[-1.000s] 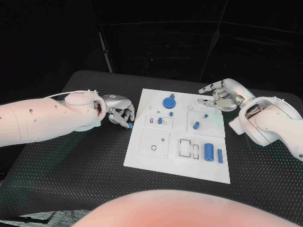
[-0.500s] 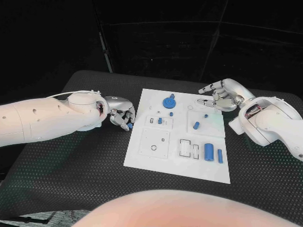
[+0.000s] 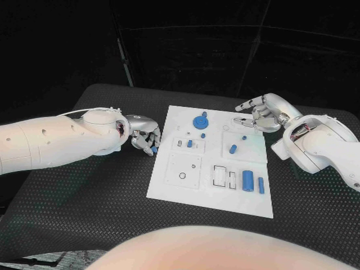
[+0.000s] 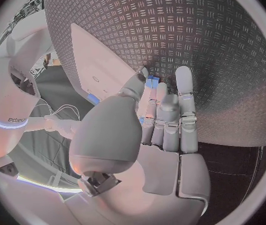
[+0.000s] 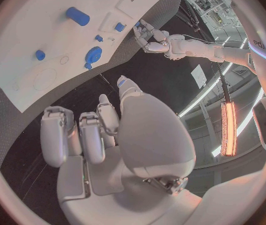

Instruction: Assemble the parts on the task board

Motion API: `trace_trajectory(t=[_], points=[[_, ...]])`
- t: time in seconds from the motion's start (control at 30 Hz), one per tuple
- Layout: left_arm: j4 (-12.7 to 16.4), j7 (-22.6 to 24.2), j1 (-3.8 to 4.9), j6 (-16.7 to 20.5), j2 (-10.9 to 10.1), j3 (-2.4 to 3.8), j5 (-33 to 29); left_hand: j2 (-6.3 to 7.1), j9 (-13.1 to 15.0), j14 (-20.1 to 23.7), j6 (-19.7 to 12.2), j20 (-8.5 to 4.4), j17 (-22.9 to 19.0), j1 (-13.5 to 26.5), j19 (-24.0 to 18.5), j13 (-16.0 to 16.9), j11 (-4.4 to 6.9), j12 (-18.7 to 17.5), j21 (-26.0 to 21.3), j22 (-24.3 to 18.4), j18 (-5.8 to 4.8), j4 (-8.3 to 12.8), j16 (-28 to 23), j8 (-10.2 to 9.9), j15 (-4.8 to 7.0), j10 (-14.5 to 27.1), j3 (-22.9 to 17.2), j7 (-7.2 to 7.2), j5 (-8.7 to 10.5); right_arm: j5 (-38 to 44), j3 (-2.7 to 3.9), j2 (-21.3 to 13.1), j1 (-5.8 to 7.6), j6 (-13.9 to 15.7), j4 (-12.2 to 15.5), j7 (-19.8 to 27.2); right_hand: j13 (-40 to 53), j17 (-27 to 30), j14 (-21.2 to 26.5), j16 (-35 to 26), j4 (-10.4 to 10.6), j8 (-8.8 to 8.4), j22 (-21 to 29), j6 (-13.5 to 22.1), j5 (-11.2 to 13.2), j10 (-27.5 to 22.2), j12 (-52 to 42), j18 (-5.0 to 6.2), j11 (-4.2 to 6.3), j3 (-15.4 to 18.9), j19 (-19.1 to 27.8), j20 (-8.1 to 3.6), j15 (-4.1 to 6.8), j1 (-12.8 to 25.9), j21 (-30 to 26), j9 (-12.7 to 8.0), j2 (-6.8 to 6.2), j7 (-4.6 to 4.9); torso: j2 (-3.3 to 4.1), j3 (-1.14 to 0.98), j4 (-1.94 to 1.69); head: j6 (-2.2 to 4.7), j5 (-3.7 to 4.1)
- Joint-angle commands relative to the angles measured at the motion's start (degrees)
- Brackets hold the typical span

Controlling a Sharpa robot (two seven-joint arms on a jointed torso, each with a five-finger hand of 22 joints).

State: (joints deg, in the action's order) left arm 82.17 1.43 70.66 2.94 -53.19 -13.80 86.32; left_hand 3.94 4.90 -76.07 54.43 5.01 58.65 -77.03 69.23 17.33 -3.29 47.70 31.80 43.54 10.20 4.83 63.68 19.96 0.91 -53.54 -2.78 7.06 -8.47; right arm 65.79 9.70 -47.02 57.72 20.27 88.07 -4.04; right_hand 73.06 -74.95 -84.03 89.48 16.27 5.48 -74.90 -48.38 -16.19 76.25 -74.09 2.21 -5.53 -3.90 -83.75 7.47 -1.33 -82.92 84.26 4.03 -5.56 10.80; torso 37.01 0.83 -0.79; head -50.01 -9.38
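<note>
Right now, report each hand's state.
Left hand: pinches a small blue part.
Right hand: holds nothing, fingers curled.

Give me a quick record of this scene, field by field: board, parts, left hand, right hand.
board: white task board in the middle of the black table
parts: blue pieces on the board, among them a round part and a cylinder
left hand: at the board's left edge, pinching a small blue part
right hand: at the board's far right corner, holding nothing
</note>
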Motion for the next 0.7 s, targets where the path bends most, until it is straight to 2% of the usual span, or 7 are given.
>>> trace_trajectory(t=[0.03,0.43,0.7], points=[[-0.36,-1.35,0.02,-1.54,0.13,0.01,0.40,-0.50,-0.09,0.22,0.47,0.29,-0.10,-0.22,0.18,-0.18,0.27,-0.24,-0.22,-0.09,0.28,0.05,0.06,-0.23,-0.10,0.00,0.33,-0.12,0.30,-0.07,0.02,0.05,0.08,-0.27,0.07,0.43,0.06,-13.85,-5.57,-0.19,-0.03,0.11,-1.75,0.39,-0.27,-0.17,-0.35,0.53,-0.19,0.33,-0.02,-0.21,0.04,0.31,-0.16,-0.02,0.18,0.00,0.01,0.00,-0.02,0.01,0.09],[-1.27,-2.19,-0.19,-1.76,1.00,0.01,1.85,-1.43,-0.41,0.68,0.89,0.17,-0.95,-1.24,0.10,-0.96,0.47,-1.20,-0.37,-0.14,0.30,0.12,-0.64,-0.52,0.08,-0.18,0.70,-0.32,0.29,-0.07,0.02,0.15,0.08,-0.33,0.00,0.47,0.06,-13.85,-5.57,-0.19,-0.03,0.11,-1.75,0.39,-0.27,-0.17,-0.35,0.53,-0.19,0.33,-0.02,-0.21,0.04,0.31,-0.16,-0.02,0.18,0.00,-0.03,0.02,-0.02,0.01,0.10],[-0.96,-1.24,-0.55,-1.09,1.41,0.01,2.05,-3.28,-0.71,0.98,3.13,-0.16,-1.87,-2.45,-0.02,-2.74,1.18,-3.57,-0.67,-0.27,0.35,-0.08,-1.47,-0.83,0.57,-2.93,1.02,-1.01,0.24,-0.07,0.02,0.21,0.08,-0.38,-0.07,0.52,0.06,-13.85,-5.57,-0.19,-0.03,0.11,-1.75,0.39,-0.27,-0.17,-0.35,0.53,-0.19,0.33,-0.02,-0.21,0.04,0.31,-0.16,-0.02,0.18,0.00,-0.07,-0.02,-0.06,0.01,-0.04]])
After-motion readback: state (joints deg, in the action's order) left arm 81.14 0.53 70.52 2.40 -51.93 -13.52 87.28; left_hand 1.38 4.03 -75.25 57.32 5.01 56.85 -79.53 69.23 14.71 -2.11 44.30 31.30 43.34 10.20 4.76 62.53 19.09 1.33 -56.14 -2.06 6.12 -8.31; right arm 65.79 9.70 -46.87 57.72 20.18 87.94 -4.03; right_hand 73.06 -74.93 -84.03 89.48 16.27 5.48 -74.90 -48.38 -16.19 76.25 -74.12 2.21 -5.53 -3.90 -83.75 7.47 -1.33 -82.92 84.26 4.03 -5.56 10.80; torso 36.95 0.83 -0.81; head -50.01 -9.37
